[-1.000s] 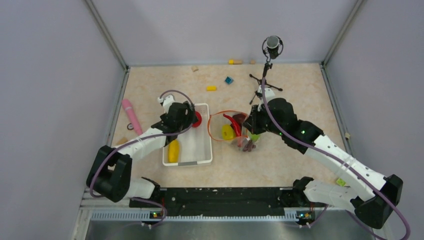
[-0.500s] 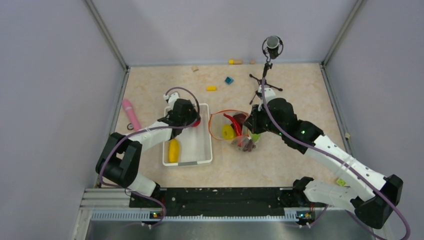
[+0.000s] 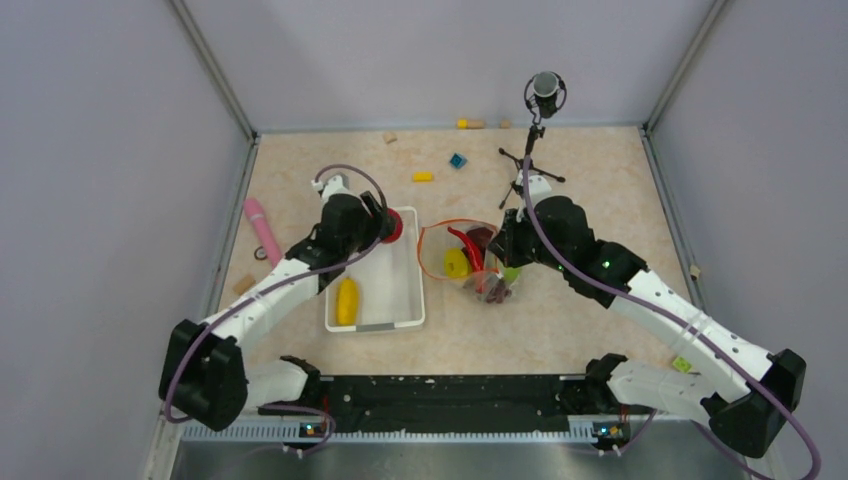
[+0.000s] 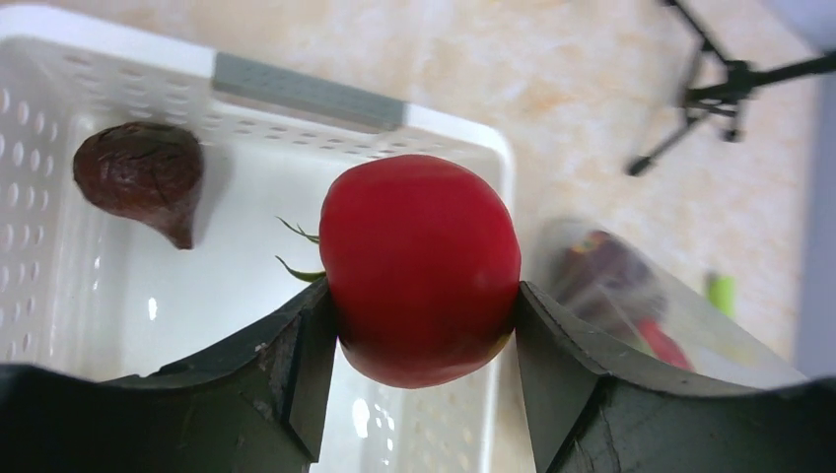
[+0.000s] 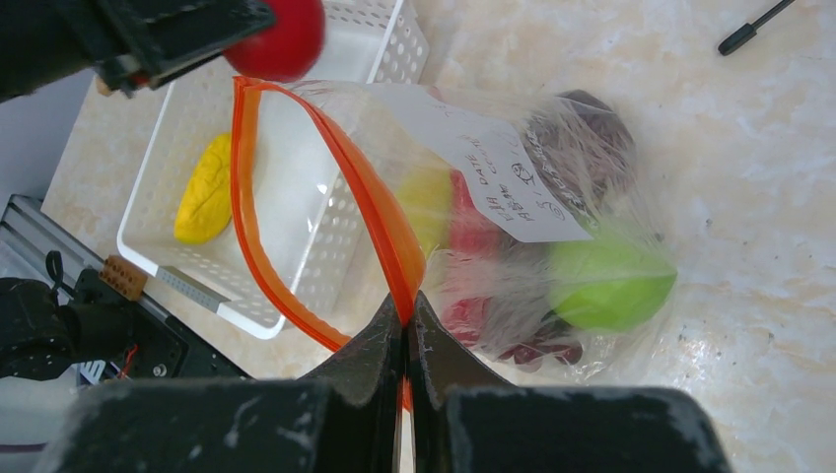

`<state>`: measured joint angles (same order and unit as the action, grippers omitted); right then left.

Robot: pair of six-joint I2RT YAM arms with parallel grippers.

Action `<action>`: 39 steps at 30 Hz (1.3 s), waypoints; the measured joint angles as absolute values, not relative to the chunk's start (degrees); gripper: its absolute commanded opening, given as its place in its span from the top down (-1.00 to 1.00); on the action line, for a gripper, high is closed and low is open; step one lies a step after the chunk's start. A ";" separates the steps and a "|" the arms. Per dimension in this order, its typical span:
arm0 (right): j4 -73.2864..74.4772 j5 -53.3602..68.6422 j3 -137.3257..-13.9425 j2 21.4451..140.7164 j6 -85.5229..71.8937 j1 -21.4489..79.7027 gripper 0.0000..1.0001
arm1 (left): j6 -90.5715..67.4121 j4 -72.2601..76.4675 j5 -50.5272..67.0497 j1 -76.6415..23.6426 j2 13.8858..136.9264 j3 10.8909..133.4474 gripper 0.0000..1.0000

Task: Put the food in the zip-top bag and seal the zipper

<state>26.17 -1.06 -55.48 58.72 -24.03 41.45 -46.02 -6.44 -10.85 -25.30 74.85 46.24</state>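
My left gripper (image 3: 386, 232) is shut on the red tomato (image 4: 419, 266) and holds it above the far right corner of the white basket (image 3: 405, 300), beside the bag's mouth. A yellow piece (image 3: 347, 300) and a maroon fruit (image 4: 138, 177) lie in the basket. My right gripper (image 5: 406, 301) is shut on the orange-red zipper (image 5: 296, 128) and holds the clear zip-top bag (image 3: 470, 262) open toward the basket. Inside the bag are a green fruit (image 5: 606, 281), a yellow piece (image 5: 429, 202), a red chili (image 5: 473, 232), dark grapes (image 5: 532, 350) and a maroon fruit (image 5: 582, 138).
A pink stick (image 3: 263, 232) lies left of the basket. A microphone on a tripod (image 3: 530, 160) stands just behind the right gripper. A yellow block (image 3: 423, 177) and a blue block (image 3: 457, 160) lie at the back. A green block (image 3: 682, 364) lies by the right arm.
The left arm has changed pose, its elbow swinging out to the left, with the tomato now held over the basket's far right corner. The right arm and bag have not moved.
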 measured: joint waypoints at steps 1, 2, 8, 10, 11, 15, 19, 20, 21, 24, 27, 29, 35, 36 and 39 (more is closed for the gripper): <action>26.17 -1.06 -55.48 58.72 -24.03 41.45 1.00 | -45.43 -6.26 -9.58 -25.30 72.05 45.67 0.59; 26.20 -1.08 -55.48 58.72 -24.03 41.45 1.00 | -44.82 -6.02 -8.03 -25.30 69.32 45.10 0.60; 26.20 -1.04 -55.46 58.63 -24.05 41.45 1.00 | -40.64 1.34 9.26 -25.32 57.28 41.25 0.70; 26.20 -1.02 -55.46 58.61 -24.05 41.45 1.00 | -39.88 4.47 15.14 -25.74 54.96 39.42 0.69; 26.20 -1.02 -55.46 58.61 -24.05 41.45 1.00 | -39.31 5.89 17.80 -26.09 54.13 38.61 0.70; 26.20 -0.91 -55.46 58.61 -24.08 41.45 1.00 | -35.97 9.37 25.89 -29.69 52.99 37.71 0.72; 26.17 -0.69 -55.46 58.61 -24.08 41.45 1.00 | -30.24 8.58 28.03 -36.86 53.25 38.48 0.72; 26.20 -0.64 -55.46 58.61 -24.10 41.45 1.00 | -28.53 8.32 28.08 -38.98 53.56 39.03 0.71; 26.20 -0.58 -55.46 58.61 -24.10 41.45 1.00 | -26.94 7.97 27.92 -40.91 53.93 39.66 0.71; 26.20 -0.34 -55.46 58.57 -24.10 41.45 1.00 | -23.40 7.35 26.35 -45.10 55.02 41.34 0.74; 26.17 0.38 -55.46 58.43 -24.10 41.45 1.00 | -22.15 6.79 21.47 -45.67 56.60 42.65 0.78; 26.17 0.91 -55.42 58.33 -24.10 41.45 1.00 | -22.00 6.15 18.06 -45.65 58.81 44.12 0.81; 26.11 3.22 -54.74 57.41 -24.08 41.45 1.00 | -21.93 5.13 12.29 -45.71 66.46 47.44 0.81; 26.13 3.55 -54.74 57.30 -24.08 41.45 1.00 | -21.96 5.10 11.97 -45.71 67.40 47.70 0.78; 26.15 4.73 -54.74 57.14 -24.12 41.45 1.00 | -22.15 5.15 10.66 -46.00 69.43 48.03 0.41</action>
